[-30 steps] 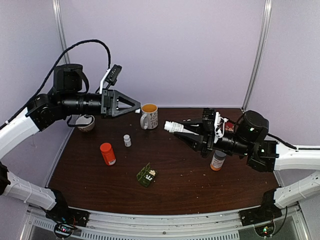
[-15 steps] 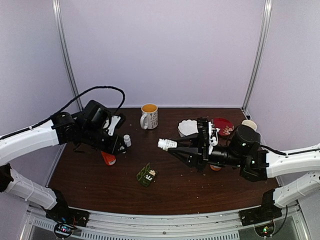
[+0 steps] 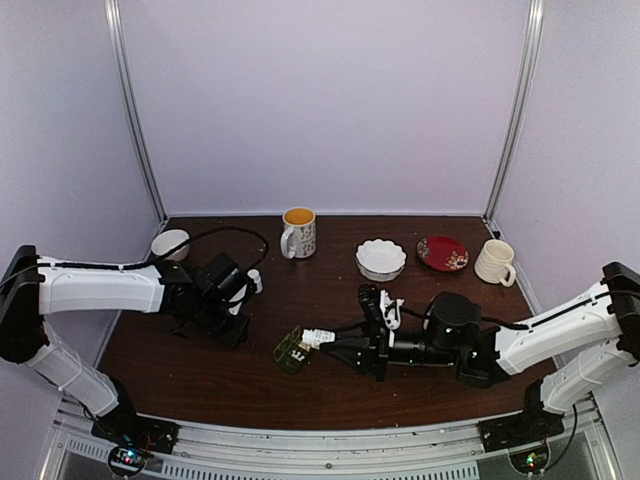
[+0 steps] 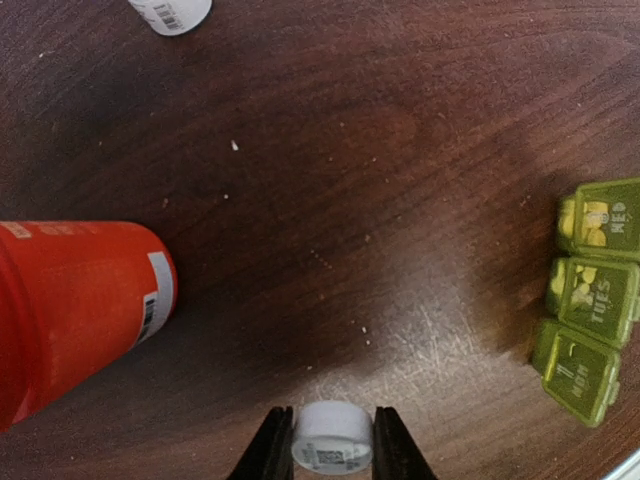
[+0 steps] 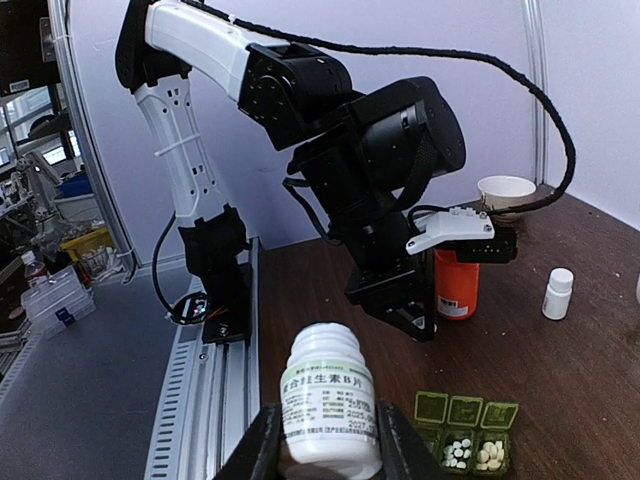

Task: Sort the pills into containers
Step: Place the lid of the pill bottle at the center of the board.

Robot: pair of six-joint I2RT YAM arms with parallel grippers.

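My left hand (image 4: 332, 432) low over desk (image 4: 330, 200), pinching small white item (image 4: 332, 450). Orange bottle (image 4: 70, 310) close on one side of it. Bare wood from there across to pill box (image 4: 590, 300); I see room to pass. Tiny bottle (image 3: 254, 281) just behind left arm (image 3: 100, 288). My right hand (image 5: 330, 440), clamping white bottle (image 5: 328, 395), crowds box from right. Mug (image 3: 299, 232), bowl (image 3: 381, 259), plate (image 3: 441, 252), cup (image 3: 494, 262) line back edge, well apart from both hands.

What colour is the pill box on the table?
Olive green; the pill box shows best in the left wrist view.
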